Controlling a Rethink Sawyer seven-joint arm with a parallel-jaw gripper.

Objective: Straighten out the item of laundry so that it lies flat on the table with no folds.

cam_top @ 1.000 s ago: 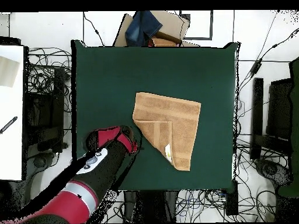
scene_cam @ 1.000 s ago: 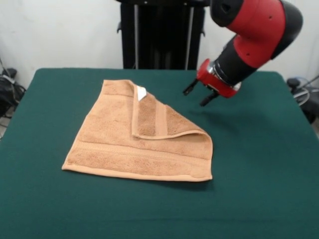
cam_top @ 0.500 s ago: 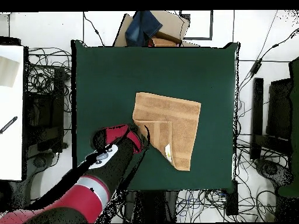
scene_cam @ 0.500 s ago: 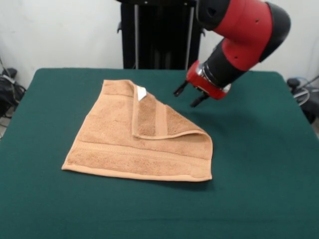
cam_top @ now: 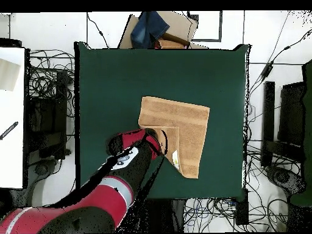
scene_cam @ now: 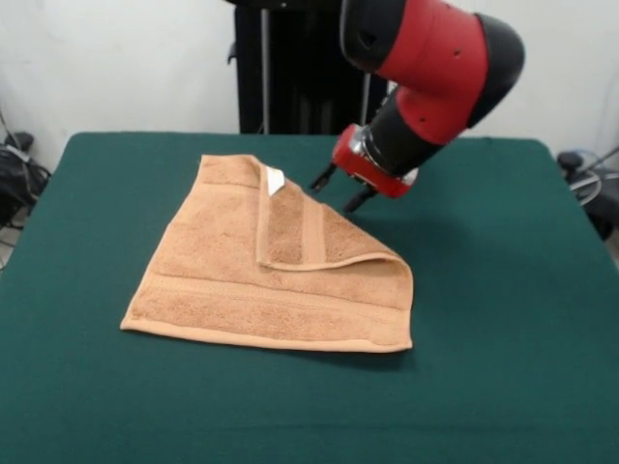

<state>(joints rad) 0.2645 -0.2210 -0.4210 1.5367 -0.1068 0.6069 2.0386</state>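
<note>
- On a bench (scene_cam: 503,319) draped in dark green cloth, a tan terry towel (scene_cam: 222,271) lies towards the middle, one corner folded over its body so that a triangular flap shows its woven border bands.
- Near the tip of that flap, a small white tag (scene_cam: 275,180) lies face up on the fabric.
- Above the folded corner, on its far side in the front view, a red and black arm (scene_cam: 435,58) reaches down at a slant, its claw (scene_cam: 338,191) hanging just over the flap's edge.
- Two dark fingers (scene_cam: 320,178) stand apart, spread open, with nothing between them; whether their tips touch the cloth cannot be told.
- From overhead, the claw (cam_top: 156,141) sits over the edge of the towel (cam_top: 183,122) that faces the robot's base, the arm's red casing hiding part of the fold.
- Beyond the bench's (cam_top: 122,79) far edge in that view, cardboard and a blue cloth (cam_top: 151,27) lie on the floor among tangled cables.
</note>
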